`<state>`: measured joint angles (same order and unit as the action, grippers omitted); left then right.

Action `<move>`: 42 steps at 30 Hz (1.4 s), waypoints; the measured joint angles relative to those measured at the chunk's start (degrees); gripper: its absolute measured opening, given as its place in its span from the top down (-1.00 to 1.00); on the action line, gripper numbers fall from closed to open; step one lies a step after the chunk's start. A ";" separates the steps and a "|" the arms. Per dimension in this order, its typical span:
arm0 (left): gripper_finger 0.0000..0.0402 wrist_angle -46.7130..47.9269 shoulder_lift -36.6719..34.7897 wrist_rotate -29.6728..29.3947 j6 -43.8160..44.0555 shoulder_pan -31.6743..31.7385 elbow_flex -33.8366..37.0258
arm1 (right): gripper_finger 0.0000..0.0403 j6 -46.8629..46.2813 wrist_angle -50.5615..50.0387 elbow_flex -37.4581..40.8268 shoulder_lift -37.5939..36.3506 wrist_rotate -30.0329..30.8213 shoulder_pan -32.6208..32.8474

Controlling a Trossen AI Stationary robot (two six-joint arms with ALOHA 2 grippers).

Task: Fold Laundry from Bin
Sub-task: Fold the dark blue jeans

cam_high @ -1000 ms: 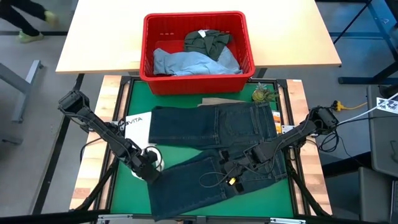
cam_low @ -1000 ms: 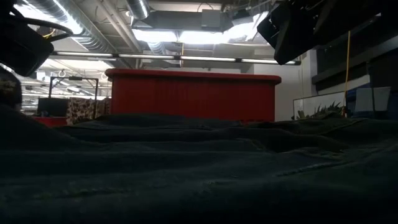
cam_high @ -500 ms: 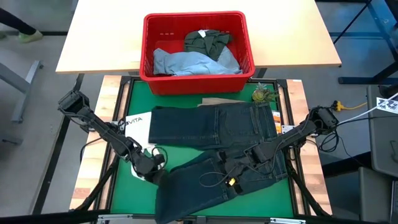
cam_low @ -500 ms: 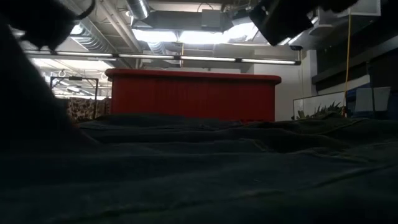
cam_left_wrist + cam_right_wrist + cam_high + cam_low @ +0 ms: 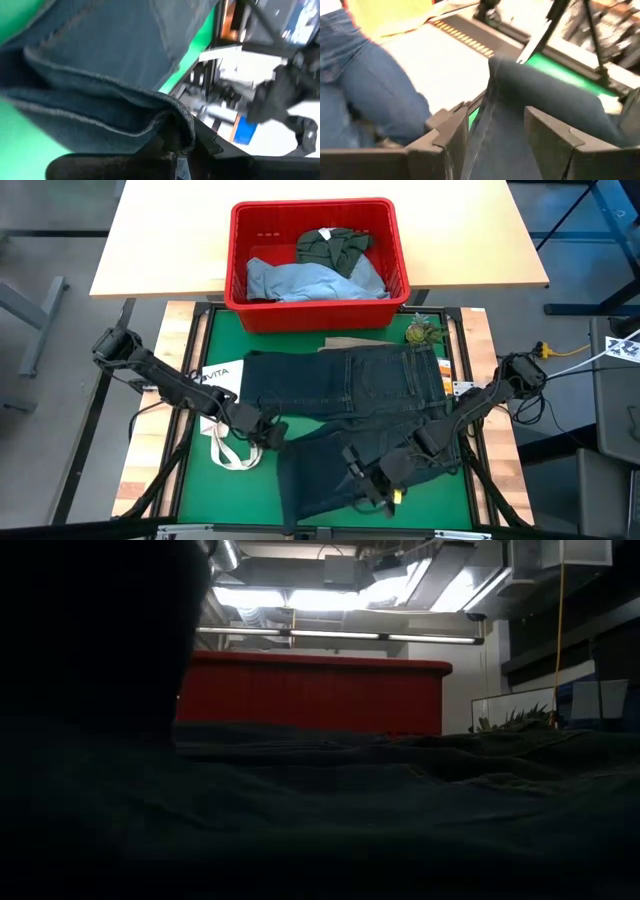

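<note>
Jeans count: one dark navy pair [image 5: 345, 385] spread flat on green mat [image 5: 215, 350] of bench, in front of bin [image 5: 318, 218]. One red bin, two pieces inside: light blue jeans [image 5: 300, 280], dark olive-green piece [image 5: 333, 246]. My left tool [image 5: 268, 432] clamped tight on leg edge, denim bunched between fingers. My right tool [image 5: 383, 483] on same leg near front edge, fingers spread wide, fabric between them. One white tote bag [image 5: 222, 448] beside left tool.

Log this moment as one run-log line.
phase: folding dark navy jeans | left gripper: shut on jeans leg edge | right gripper: around jeans fabric, grip unclear | large red plastic bin: garments inside
</note>
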<state>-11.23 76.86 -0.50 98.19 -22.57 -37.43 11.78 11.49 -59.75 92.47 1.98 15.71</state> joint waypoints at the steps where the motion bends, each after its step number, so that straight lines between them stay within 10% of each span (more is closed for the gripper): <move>1: 0.95 -0.14 0.00 -0.89 -0.02 0.55 -0.01 | 0.04 -1.00 1.09 0.00 0.00 1.97 0.36; 19: 0.94 -7.82 0.00 -7.34 -7.30 4.66 -0.01 | 0.04 -10.22 10.46 0.00 4.33 27.93 8.43; 42: 0.94 -7.80 0.00 -7.56 -7.32 4.66 -0.02 | 0.04 -3.77 15.62 0.00 7.54 31.89 7.83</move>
<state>-19.03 76.86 -8.05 90.87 -17.91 -37.45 8.01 27.11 -59.75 100.00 33.87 23.55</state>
